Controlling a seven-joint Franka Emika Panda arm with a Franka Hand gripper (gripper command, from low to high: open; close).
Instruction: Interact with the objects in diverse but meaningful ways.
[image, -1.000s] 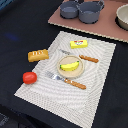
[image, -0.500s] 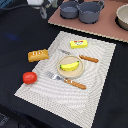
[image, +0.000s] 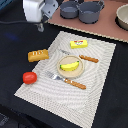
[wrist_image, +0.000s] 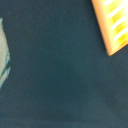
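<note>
On the striped placemat (image: 95, 80) a yellow banana (image: 70, 65) lies on a small round plate (image: 70, 73). A yellow butter-like block (image: 79, 44) with a red mark sits near the mat's far edge. The golden-brown bread loaf (image: 38, 55) rests at the mat's edge on the exterior view's left, with the red tomato (image: 29, 77) nearer the camera on the same edge. My gripper (image: 42, 24) hovers high over the dark cloth beyond the loaf, touching nothing; its fingers are too blurred to read. The wrist view shows only dark cloth, an orange-yellow striped edge (wrist_image: 114, 25) and a pale shape (wrist_image: 2, 55).
A wooden-handled fork (image: 67, 80) and knife (image: 83, 57) flank the plate. Two grey pots (image: 70, 9) (image: 91, 11) stand on a pinkish mat (image: 107, 27) at the back, with a pale bowl (image: 122, 17) on the exterior view's right.
The gripper has come further into the exterior view from the top left corner. The toy foods and cutlery have not moved.
</note>
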